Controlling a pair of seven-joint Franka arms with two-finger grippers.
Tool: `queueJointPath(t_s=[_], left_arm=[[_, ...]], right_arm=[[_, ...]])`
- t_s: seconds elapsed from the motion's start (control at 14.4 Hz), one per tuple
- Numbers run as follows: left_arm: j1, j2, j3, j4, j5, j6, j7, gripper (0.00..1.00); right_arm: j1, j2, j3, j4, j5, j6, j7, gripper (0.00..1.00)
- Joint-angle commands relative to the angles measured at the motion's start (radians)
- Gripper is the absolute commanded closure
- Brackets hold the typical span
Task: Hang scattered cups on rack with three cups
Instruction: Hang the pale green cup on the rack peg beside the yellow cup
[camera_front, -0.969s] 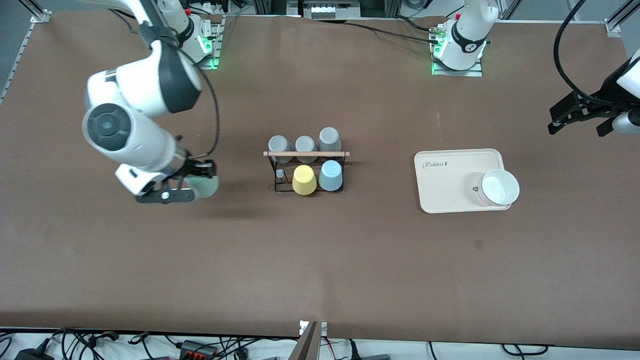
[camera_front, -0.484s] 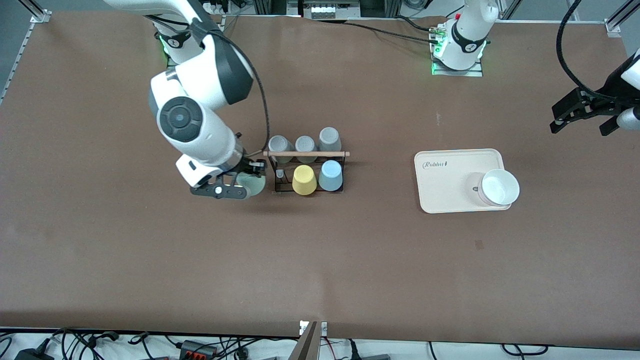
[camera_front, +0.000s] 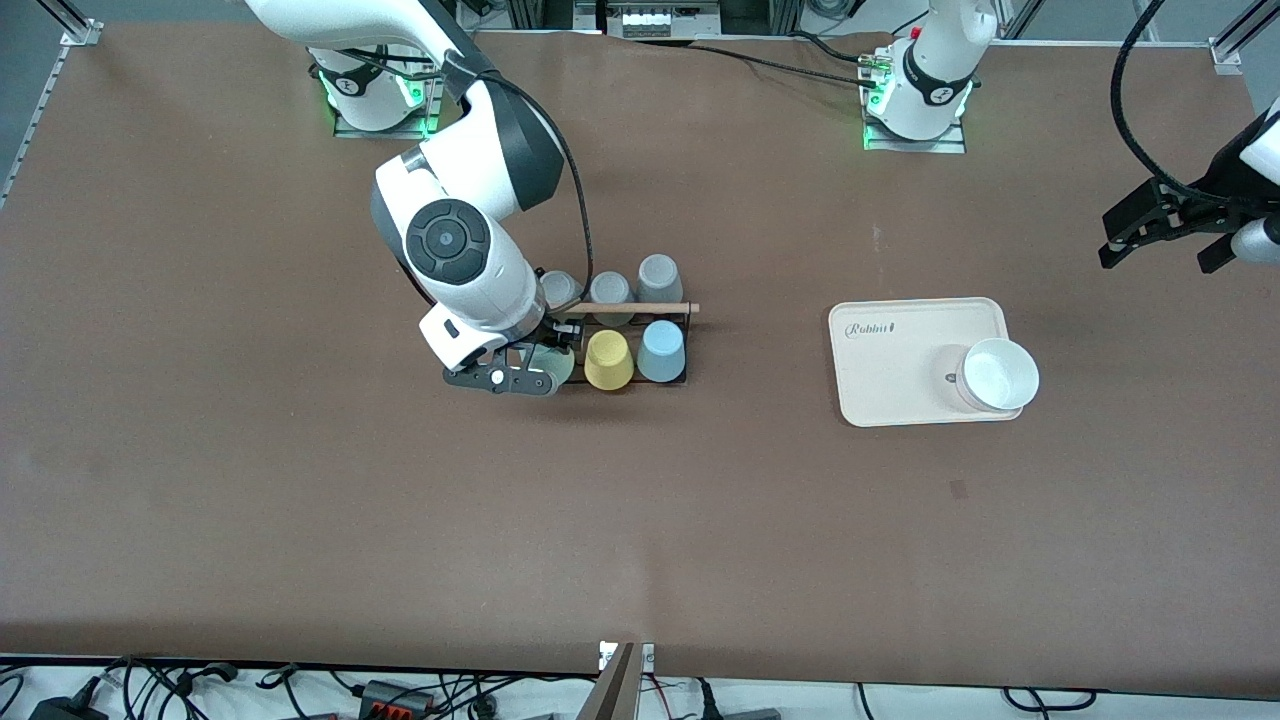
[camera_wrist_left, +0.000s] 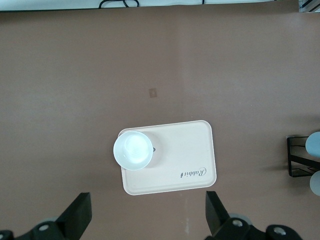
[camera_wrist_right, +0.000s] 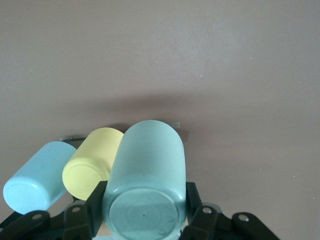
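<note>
Brown matte tabletop, even overhead light, soft shadows. Aluminium frame profiles at the corners along the arm-base edge. Cables and power adapters lie along the edge nearest the front camera. Small dark mark on the surface near that edge.

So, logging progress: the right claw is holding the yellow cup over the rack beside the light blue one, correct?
Not quite. The right claw grips the mint green cup, as the right wrist view shows. The yellow cup already hangs on the rack, beside the light blue cup.
</note>
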Motion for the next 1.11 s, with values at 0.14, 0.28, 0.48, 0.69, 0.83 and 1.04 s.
queueJointPath(t_s=[0.14, 0.28, 0.48, 0.69, 0.83, 1.04], left_arm=[[-0.002, 0.016, 0.005, 0.027, -0.004, -0.021, -0.001, 0.00], [0.000, 0.022, 0.005, 0.027, -0.007, -0.021, 0.000, 0.00], [0.000, 0.024, 0.005, 0.027, -0.001, -0.021, -0.001, 0.00], [0.002, 0.024, 0.006, 0.027, -0.002, -0.021, -0.003, 0.00], [0.002, 0.024, 0.006, 0.027, -0.005, -0.021, -0.006, 0.00], [0.000, 0.024, 0.005, 0.027, -0.007, -0.021, -0.008, 0.00]], right_arm=[[0.025, 0.041, -0.008, 0.031, 0.029, -0.033, 0.014, 0.73], [0.037, 0.055, -0.008, 0.031, 0.029, -0.033, 0.014, 0.73], [0.037, 0.078, -0.008, 0.031, 0.031, -0.035, 0.016, 0.73], [0.042, 0.096, -0.008, 0.031, 0.029, -0.035, 0.016, 0.73], [0.040, 0.105, -0.008, 0.030, 0.029, -0.035, 0.016, 0.73], [0.042, 0.119, -0.008, 0.030, 0.029, -0.033, 0.014, 0.72]])
